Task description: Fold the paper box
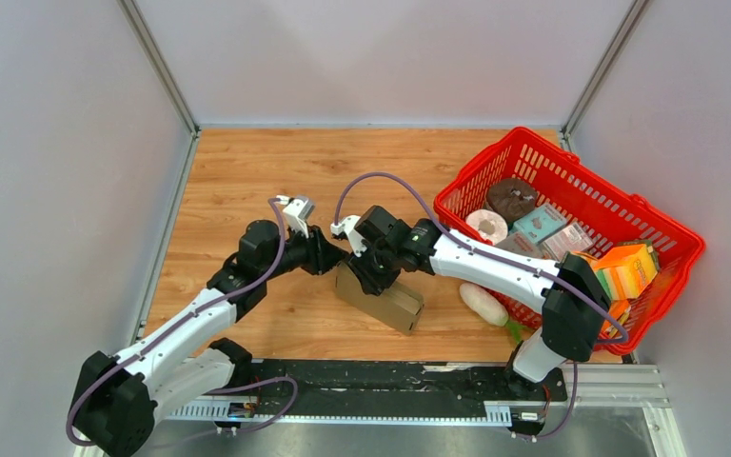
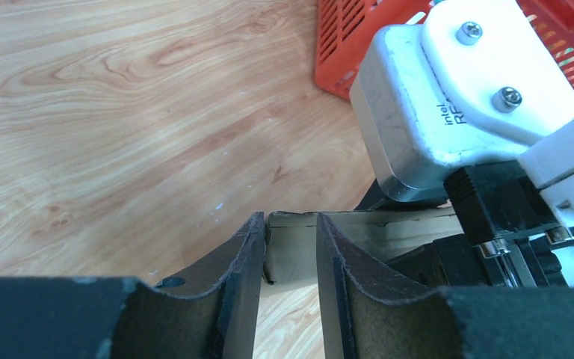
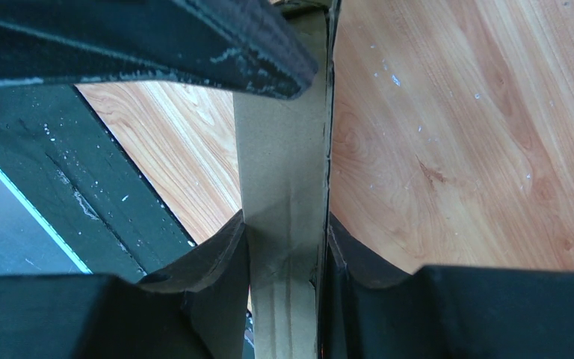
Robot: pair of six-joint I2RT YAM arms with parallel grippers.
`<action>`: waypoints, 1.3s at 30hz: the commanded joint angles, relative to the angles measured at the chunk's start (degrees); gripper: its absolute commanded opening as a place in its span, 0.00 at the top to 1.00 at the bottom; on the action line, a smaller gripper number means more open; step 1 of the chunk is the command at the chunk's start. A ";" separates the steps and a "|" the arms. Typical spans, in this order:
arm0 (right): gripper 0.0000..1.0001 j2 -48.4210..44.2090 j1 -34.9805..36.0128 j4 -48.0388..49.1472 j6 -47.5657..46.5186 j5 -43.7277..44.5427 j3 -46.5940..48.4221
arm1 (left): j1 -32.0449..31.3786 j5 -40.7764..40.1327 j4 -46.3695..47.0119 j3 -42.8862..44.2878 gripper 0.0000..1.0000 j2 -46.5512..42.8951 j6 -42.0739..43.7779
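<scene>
While the plain brown cardboard box (image 1: 390, 303) rests just toward 6 o'clock from the middle of the wooden surface (image 1: 247, 171), the right fingers (image 3: 351, 254) pinch one of its panels, probably to steady the body so a flap can be worked. Reaching in from 9 o'clock, the left fingers (image 2: 232, 254) straddle a card edge at the box's 10 o'clock end; whether they clamp it I cannot tell.

paper box (image 1: 385, 300) on table (image 1: 247, 171), basket (image 1: 481, 164) to its right, white radish between them
</scene>
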 commanded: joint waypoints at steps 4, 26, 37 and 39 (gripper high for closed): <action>0.74 -0.87 0.24 -0.57 1.24 -1.99 -1.56 | -1.33 0.68 -1.27 2.21 0.62 -0.74 2.15; 0.74 -2.27 0.51 2.42 1.94 0.38 -3.14 | -5.29 -11.10 -4.18 -1.30 1.00 -6.45 5.85; 0.71 -0.43 1.12 6.29 1.59 6.01 -1.21 | -6.96 -13.56 -1.98 -6.49 1.00 -9.70 2.85; 0.71 -0.08 1.30 6.55 0.97 6.09 -0.51 | -6.96 -14.87 -2.76 -6.93 1.00 -10.14 2.85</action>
